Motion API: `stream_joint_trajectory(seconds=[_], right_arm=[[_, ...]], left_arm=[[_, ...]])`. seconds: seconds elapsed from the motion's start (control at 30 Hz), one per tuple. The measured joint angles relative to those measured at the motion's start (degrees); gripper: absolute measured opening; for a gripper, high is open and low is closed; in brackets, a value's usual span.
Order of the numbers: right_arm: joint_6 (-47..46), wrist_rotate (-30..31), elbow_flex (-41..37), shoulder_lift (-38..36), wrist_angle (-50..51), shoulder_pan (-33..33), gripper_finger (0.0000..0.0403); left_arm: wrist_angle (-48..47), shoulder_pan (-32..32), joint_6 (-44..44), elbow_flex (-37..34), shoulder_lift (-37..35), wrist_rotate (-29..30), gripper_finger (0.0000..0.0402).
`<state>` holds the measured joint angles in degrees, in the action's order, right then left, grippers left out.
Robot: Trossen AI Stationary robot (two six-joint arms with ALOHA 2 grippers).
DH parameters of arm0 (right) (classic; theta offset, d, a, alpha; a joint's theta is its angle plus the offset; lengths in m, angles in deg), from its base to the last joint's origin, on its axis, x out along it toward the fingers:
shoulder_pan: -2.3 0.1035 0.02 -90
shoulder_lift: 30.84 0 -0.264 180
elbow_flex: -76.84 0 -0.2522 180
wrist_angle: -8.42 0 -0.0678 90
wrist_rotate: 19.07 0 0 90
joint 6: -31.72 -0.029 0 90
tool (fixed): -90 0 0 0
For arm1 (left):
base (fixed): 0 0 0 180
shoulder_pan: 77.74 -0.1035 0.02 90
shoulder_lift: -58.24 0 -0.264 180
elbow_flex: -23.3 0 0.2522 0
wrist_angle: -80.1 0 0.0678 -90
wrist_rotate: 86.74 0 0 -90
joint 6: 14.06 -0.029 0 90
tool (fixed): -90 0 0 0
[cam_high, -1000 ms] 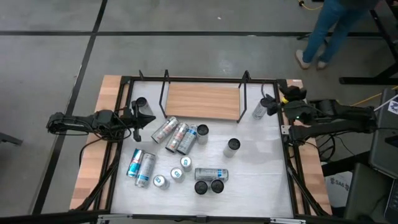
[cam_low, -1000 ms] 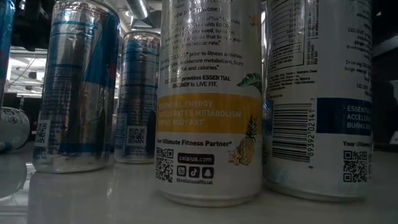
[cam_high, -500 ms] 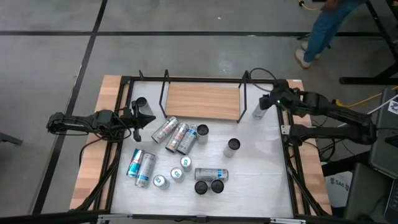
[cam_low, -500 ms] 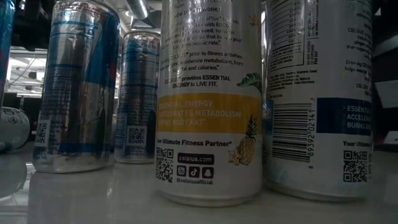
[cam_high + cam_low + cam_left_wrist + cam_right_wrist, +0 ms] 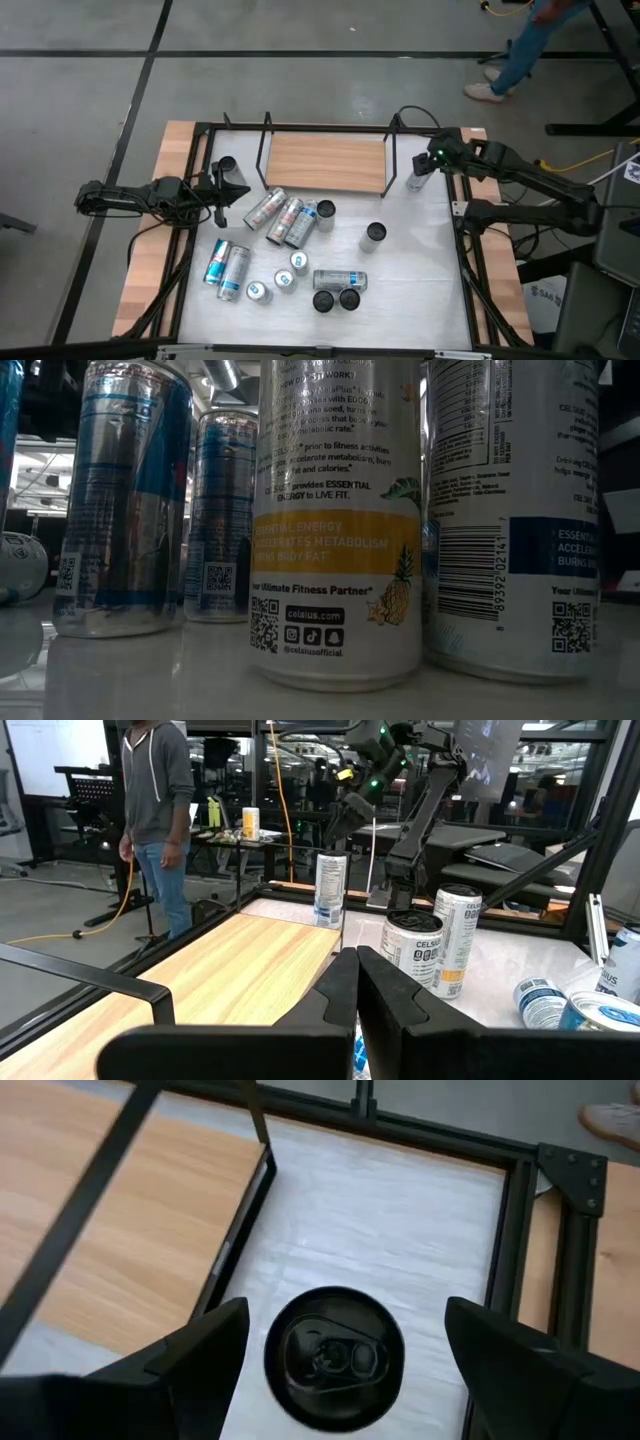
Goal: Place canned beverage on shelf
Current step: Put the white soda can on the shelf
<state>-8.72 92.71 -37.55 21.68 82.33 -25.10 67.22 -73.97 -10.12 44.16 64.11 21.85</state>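
The right pincer (image 5: 424, 170) is held spread wide above an upright can (image 5: 416, 181) at three o'clock of the shelf (image 5: 326, 163), just beside its end loop; in the right wrist view the can (image 5: 334, 1356) is seen between both fingers (image 5: 205, 1352), untouched, its body cut off. The left pincer (image 5: 232, 190) is clenched empty at nine o'clock of the worktop (image 5: 420, 260). The low view is blocked by nearby cans (image 5: 335, 520).

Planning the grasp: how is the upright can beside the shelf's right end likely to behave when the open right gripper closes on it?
The can stands tall and narrow, so an off-centre nudge may tip it. Its smooth round wall could slip between the right gripper fingers. Its tab looks unopened, so probably full and fairly heavy.
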Motion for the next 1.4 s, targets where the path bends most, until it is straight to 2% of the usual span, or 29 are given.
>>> stream_joint_trajectory(seconds=[0.67, 0.97, 1.07, 1.27, 1.4], right_arm=[[0.0, -2.15, 0.0, 10.23, 3.37, 0.0, 0.0326], [0.02, -2.78, 0.0, 12.28, 3.46, 0.0, 0.0323], [0.02, -3.44, 0.0, 12.26, 3.48, 0.0, 0.0305], [0.23, -3.43, 0.02, 12.23, 3.34, 0.0, 0.024], [0.39, -3.43, 0.04, 12.21, 3.33, 0.0, 0.0234]], left_arm=[[0.0, 0.01, 0.0, 0.01, 0.0, 0.02, 0.0], [-0.01, 0.01, 0.0, 0.02, 0.0, 0.02, 0.0], [-0.02, 0.02, 0.0, 0.0, 0.0, 0.02, 0.0], [-0.02, 0.01, 0.0, 0.01, 0.0, 0.0, 0.0], [0.0, 0.02, 0.0, 0.02, 0.0, 0.02, 0.0]])
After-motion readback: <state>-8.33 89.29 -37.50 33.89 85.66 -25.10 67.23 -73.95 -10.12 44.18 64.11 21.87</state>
